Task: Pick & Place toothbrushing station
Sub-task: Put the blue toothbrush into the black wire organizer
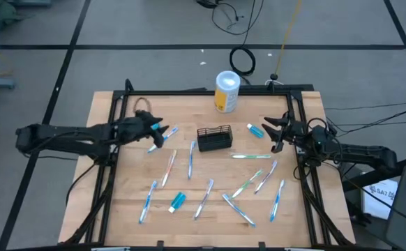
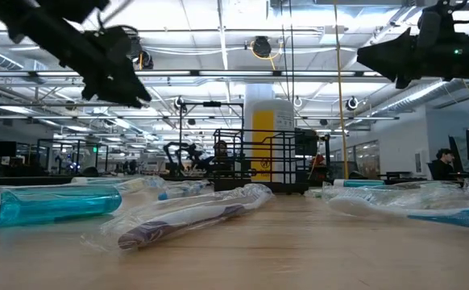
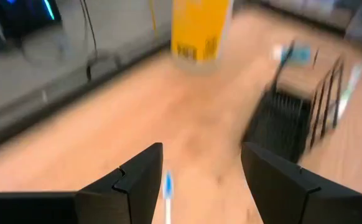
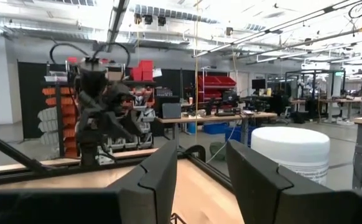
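Observation:
The toothbrushing station, a small black wire basket (image 1: 214,138), stands on its base at the middle of the wooden table (image 1: 210,216); it also shows in the left wrist view (image 3: 293,118) and the low view (image 2: 259,157). Several wrapped toothbrushes (image 1: 191,159) lie flat around it. My left gripper (image 1: 161,134) hovers open to the basket's left, above one toothbrush (image 3: 167,186), with nothing between its fingers (image 3: 203,171). My right gripper (image 1: 273,135) hovers open to the basket's right, tipped slightly upward (image 4: 203,168), and is empty.
A white-and-yellow canister (image 1: 227,90) stands upright behind the basket. Blue toothpaste tubes (image 1: 254,130) lie at the near left (image 1: 177,202) and right of the basket. Black frame rails (image 1: 112,139) run along the table's sides. Bare wood lies between canister and basket.

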Available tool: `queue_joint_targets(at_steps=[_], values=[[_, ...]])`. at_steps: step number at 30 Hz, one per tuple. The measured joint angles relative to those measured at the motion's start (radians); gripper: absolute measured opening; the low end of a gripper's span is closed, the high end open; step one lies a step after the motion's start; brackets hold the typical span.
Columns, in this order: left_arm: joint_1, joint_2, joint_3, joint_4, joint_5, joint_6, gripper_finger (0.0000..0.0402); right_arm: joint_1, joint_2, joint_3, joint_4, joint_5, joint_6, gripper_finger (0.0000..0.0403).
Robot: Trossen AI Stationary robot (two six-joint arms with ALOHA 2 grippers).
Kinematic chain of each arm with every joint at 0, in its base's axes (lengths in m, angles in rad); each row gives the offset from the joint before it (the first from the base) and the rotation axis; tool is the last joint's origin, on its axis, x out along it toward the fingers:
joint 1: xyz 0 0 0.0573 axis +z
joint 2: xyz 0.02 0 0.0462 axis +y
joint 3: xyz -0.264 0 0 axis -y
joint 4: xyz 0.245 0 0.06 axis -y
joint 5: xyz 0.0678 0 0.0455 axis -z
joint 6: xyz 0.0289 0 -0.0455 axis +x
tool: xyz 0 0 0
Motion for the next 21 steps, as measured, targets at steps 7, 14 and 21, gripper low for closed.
queue_joint_targets(at_steps=[7, 14, 21], values=[[0.073, 0.212, 0.1, -0.129, 0.144, -0.006, 0.0225, 0.0, 0.003, 0.0, 0.0, 0.0, -0.003, 0.013], [0.128, 0.402, 0.108, -0.09, 0.193, -0.002, 0.0225, 0.0, 0.003, 0.0, 0.0, 0.0, -0.003, 0.013], [0.176, 0.534, 0.108, -0.038, 0.193, -0.002, 0.0225, 0.0, 0.003, 0.0, 0.0, 0.0, -0.003, 0.013]])
